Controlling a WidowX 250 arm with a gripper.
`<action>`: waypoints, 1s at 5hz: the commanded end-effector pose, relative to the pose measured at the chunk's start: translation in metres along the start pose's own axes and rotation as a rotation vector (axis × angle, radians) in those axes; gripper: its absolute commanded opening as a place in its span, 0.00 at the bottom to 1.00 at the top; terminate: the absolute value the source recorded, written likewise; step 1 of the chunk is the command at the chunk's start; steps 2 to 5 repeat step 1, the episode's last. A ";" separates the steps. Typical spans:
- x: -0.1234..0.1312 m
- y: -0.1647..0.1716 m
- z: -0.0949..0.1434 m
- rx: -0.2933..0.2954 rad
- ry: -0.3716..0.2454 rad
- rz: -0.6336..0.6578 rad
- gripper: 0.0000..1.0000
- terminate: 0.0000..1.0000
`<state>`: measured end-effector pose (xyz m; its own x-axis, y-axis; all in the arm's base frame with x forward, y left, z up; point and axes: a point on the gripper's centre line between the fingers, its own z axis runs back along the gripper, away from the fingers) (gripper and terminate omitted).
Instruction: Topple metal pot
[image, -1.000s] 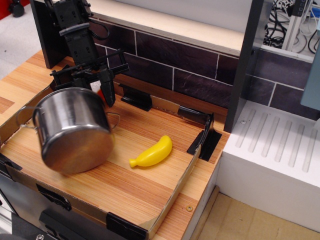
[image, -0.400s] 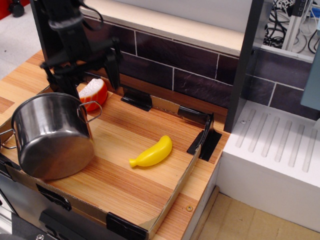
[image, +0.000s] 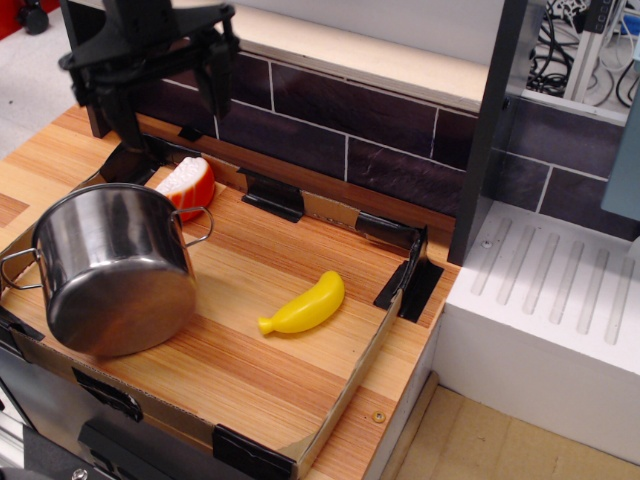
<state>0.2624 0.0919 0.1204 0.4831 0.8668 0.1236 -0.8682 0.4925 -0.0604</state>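
The metal pot is shiny steel with two wire loop handles. It lies tipped at the left of the wooden board, its flat base toward the front and its opening turned away and hidden. My gripper is black, open and empty. It hangs high above the pot's back edge, near the dark tile wall, clear of the pot.
A red and white wedge-shaped toy lies just behind the pot. A yellow banana lies mid-board. A low cardboard rim with black clips edges the board. A dark tile wall stands behind, a white ribbed rack at right.
The pot fell over to the front left and settled there. My gripper rose up and away from it, uncovering the red and white toy.
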 end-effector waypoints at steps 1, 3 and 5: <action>-0.009 -0.019 0.036 0.030 -0.118 0.033 1.00 1.00; -0.009 -0.019 0.036 0.030 -0.118 0.033 1.00 1.00; -0.009 -0.019 0.036 0.030 -0.118 0.033 1.00 1.00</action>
